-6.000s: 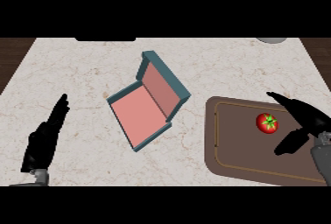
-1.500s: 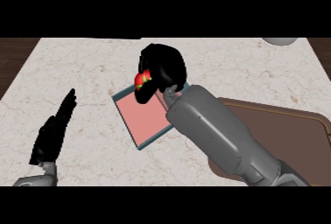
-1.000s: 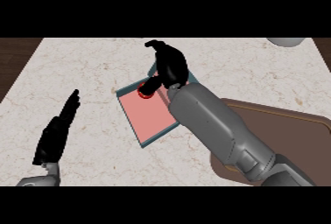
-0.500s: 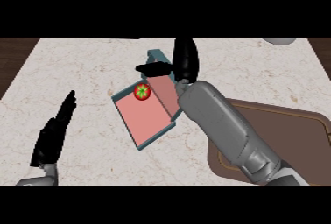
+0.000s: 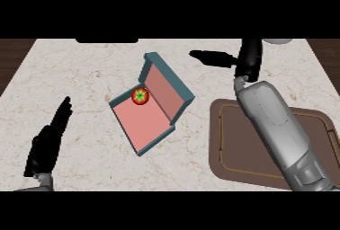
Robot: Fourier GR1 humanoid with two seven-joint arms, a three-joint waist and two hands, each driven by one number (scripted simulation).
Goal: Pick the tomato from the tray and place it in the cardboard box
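Resting in the cardboard box [image 5: 149, 121], the tomato [image 5: 140, 96] lies on the pink base, tucked into the far corner just beside the fold where the lid rises, green stalk end facing up. Same spot as half a second ago; six seconds ago it lay on the tray [image 5: 229, 148]. Right robot hand [image 5: 244, 63] has let go and drawn off to the upper right: half a second ago it hung directly over the box next to the fruit, now it sits past the box's far corner, well apart from both. Its fingers point straight up toward the far edge of the counter [image 5: 86, 76], thumb spread out to the left, nothing in it. The right forearm [image 5: 272, 117] crosses the brown tray, which lies to the right of the box, not touching it. Box unmoved, lid open and tilted, teal rim showing. Left robot hand [image 5: 46, 143] stays at the lower left of the view, fingers straight and together, holding nothing, position unchanged across the frames.
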